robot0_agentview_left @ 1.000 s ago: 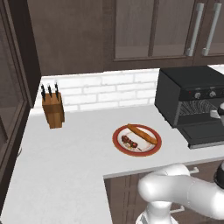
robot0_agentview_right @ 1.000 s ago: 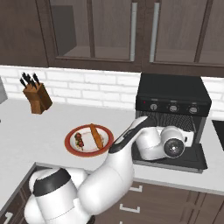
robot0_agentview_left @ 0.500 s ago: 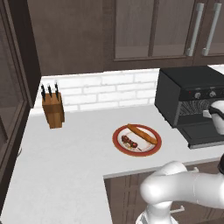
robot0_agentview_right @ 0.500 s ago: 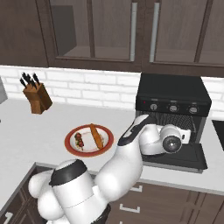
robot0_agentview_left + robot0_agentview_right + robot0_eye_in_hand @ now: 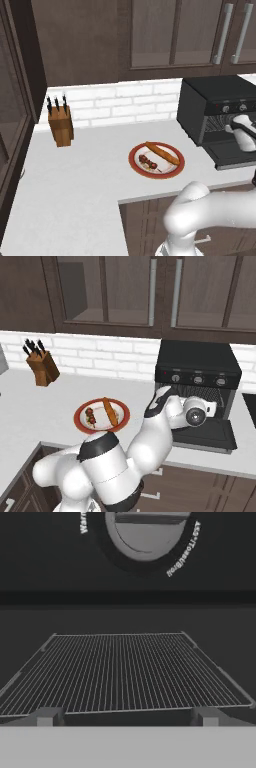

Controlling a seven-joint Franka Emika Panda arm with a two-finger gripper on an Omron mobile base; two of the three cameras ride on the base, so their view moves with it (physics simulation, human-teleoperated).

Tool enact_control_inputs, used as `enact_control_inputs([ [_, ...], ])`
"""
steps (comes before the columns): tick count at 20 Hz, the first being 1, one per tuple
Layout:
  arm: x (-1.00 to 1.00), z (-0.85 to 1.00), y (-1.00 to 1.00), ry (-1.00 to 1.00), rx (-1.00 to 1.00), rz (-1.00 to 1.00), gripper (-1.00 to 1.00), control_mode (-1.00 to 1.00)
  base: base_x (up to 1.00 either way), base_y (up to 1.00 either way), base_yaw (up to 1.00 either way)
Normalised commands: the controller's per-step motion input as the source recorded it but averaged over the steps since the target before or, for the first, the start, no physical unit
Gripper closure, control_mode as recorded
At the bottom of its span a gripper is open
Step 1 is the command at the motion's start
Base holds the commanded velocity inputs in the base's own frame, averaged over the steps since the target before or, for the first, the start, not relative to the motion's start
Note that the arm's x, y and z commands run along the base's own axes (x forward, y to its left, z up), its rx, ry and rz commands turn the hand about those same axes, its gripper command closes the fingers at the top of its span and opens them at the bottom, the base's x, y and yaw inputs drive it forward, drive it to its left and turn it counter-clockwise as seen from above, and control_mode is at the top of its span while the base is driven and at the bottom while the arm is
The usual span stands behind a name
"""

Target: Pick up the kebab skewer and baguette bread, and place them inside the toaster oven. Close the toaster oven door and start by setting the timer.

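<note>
Kebab skewer [image 5: 149, 161] and baguette bread [image 5: 162, 153] are lying on the red-rimmed plate [image 5: 137, 152], well left of the gripper [image 5: 125, 716] — it's sitting spread and empty, facing the wire rack [image 5: 125, 672] inside the toaster oven [image 5: 196, 363], toaster oven door [image 5: 210, 433] hanging dropped open.

Toaster oven [image 5: 197, 363]: black body, a row of small grey knobs along the top front. Its door [image 5: 207, 433] black, dropped open. Wire rack [image 5: 125, 672] inside: fine pale grey parallel lines over dark. One knob [image 5: 147, 532] up close: grey face, black ring, white lettering.

Plate [image 5: 175, 167]: red rim, white centre. Baguette [image 5: 162, 153]: orange-brown. Skewer [image 5: 148, 161]: dark red-brown chunks.

Tabletop [image 5: 85, 175]: plain off-white. Back wall [image 5: 120, 102]: white brick pattern with grey joints. Cabinets [image 5: 115, 291]: dark brown, silver handles. Knife block [image 5: 60, 126]: mid-brown wood, black knife handles. Arm [image 5: 150, 436]: white with dark joints.
</note>
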Motion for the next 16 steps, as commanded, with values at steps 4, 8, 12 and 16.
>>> enact_control_inputs([
  [4,0.38,-0.31,-0.05,0.0,0.0,0.0,-1.0,-1.0,0.0,0.0,0.0],
  [8,0.44,-0.13,-0.07,0.0,0.0,0.0,-1.0,-1.0,0.0,0.0,0.0],
  [12,0.41,-0.12,-0.04,0.0,0.0,0.0,-1.0,-1.0,0.0,0.0,0.0],
  [16,0.27,-0.11,-0.01,0.01,0.0,0.0,-1.0,-1.0,0.0,0.0,0.0],
])
